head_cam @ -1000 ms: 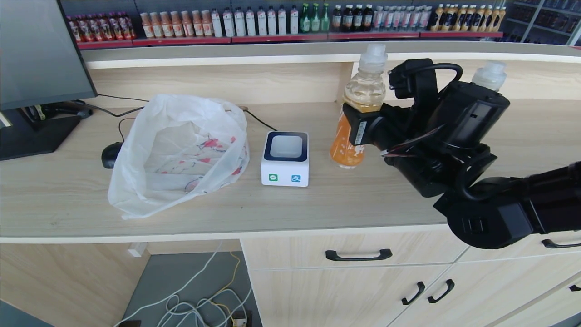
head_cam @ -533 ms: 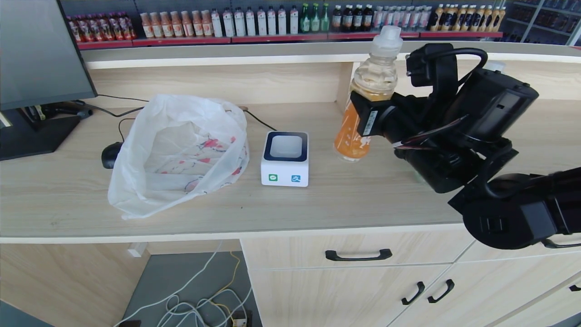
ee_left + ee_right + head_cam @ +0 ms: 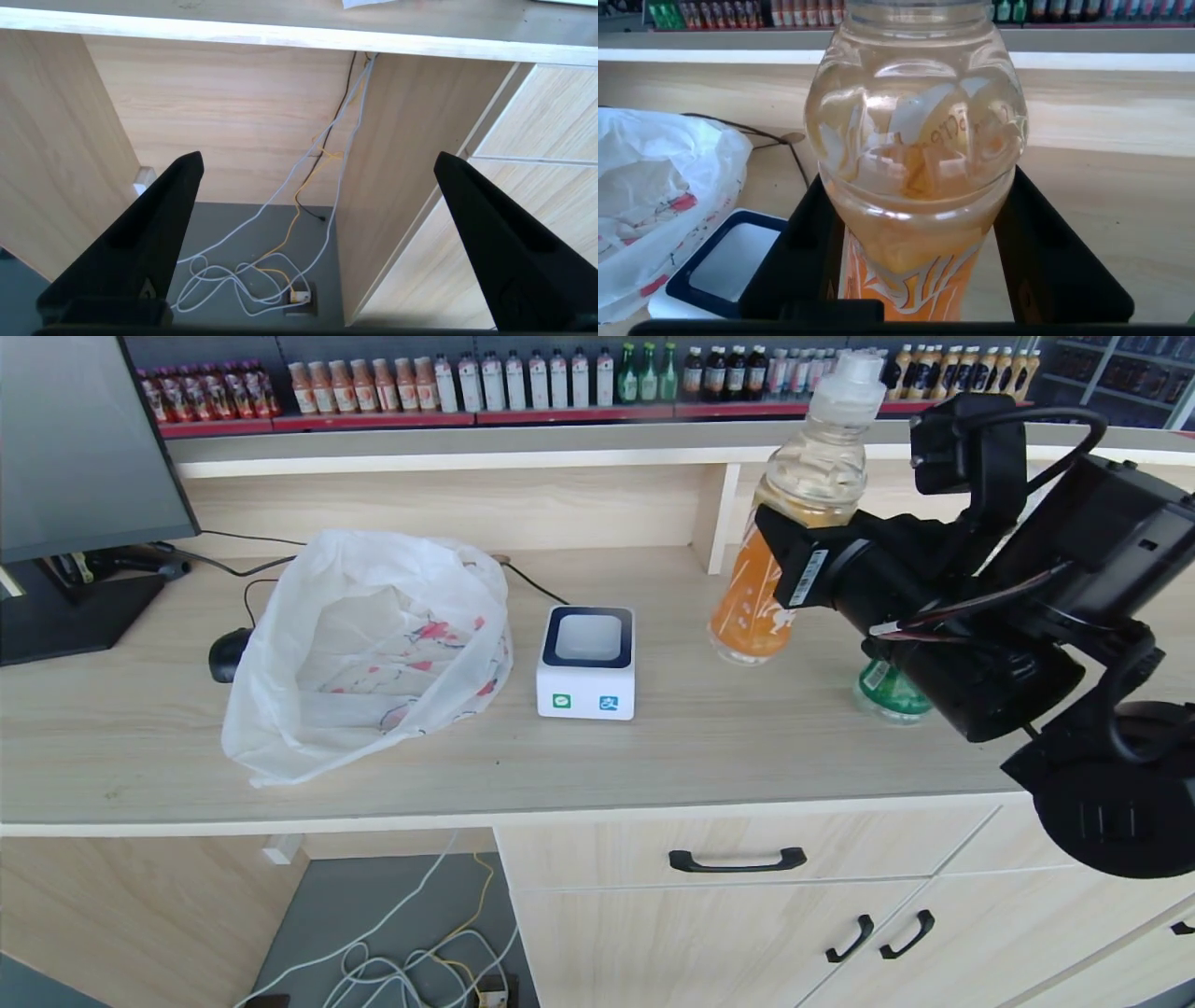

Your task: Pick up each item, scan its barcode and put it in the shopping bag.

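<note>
My right gripper [image 3: 795,549] is shut on an orange-labelled drink bottle [image 3: 782,541] with a white cap, held upright above the counter to the right of the scanner. In the right wrist view the bottle [image 3: 915,177] stands between the gripper's two black fingers [image 3: 1064,252]. The white barcode scanner [image 3: 587,661] sits mid-counter, and the open white shopping bag [image 3: 364,644] lies to its left. A green-labelled bottle [image 3: 887,691] stands on the counter behind my right arm, mostly hidden. My left gripper [image 3: 318,247] hangs open above counter height, past the front edge, its fingers [image 3: 140,252] wide apart over floor cables.
A monitor [image 3: 84,448] on a stand and a black mouse [image 3: 227,653] occupy the counter's left end. A raised shelf edge [image 3: 448,457] runs along the back. Drawers with black handles [image 3: 738,861] sit under the counter. Bare counter lies in front of the scanner.
My right gripper has lifted the orange bottle off the counter, up and to the right. That uncovered the green bottle's base behind the arm. Bag and scanner have not moved.
</note>
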You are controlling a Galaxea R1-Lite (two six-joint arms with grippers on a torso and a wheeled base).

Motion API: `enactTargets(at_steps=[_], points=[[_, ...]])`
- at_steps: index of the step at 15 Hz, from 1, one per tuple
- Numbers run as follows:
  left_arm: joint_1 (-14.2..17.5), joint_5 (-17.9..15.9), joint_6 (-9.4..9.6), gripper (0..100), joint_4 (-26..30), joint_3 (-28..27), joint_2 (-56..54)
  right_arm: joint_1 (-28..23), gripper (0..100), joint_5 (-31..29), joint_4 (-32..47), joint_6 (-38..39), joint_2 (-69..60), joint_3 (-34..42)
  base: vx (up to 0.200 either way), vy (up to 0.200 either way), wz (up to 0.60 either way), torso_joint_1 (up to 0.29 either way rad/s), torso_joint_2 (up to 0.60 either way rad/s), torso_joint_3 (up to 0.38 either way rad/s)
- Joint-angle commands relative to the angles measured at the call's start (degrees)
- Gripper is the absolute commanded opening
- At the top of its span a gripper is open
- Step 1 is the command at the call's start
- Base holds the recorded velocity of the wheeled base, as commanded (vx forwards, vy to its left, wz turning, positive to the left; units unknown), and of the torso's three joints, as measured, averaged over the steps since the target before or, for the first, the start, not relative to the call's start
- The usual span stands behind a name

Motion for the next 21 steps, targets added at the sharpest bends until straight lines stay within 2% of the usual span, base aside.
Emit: enactTargets(at_steps=[1,5,9,11,14,21], points=[[0.01,0.00,0.00,100,-0.02,0.00,0.00,0.54,0,1.57,-0.57,-0.10,-5.48,6.45,0.000,0.000,0.00,0.000,0.00,0.000],[0.01,0.00,0.00,100,-0.02,0.00,0.00,0.80,0,2.98,-0.48,-0.10,-14.18,16.73,0.000,0.000,0.00,0.000,0.00,0.000],[0.01,0.00,0.00,100,-0.02,0.00,0.00,1.42,0,5.18,2.59,0.25,-19.90,21.21,0.000,0.000,0.00,0.000,0.00,0.000],[0.01,0.00,0.00,100,-0.02,0.00,0.00,4.23,0,5.09,-0.84,1.48,-20.25,22.00,0.000,0.000,0.00,0.000,0.00,0.000],[0.01,0.00,0.00,100,-0.02,0.00,0.00,7.84,0,4.83,-3.30,-4.15,-21.13,25.61,0.000,0.000,0.00,0.000,0.00,0.000],[0.01,0.00,0.00,100,0.06,0.00,0.00,10.03,0,4.83,-12.61,-11.79,-21.13,35.89,0.000,0.000,0.00,0.000,0.00,0.000]])
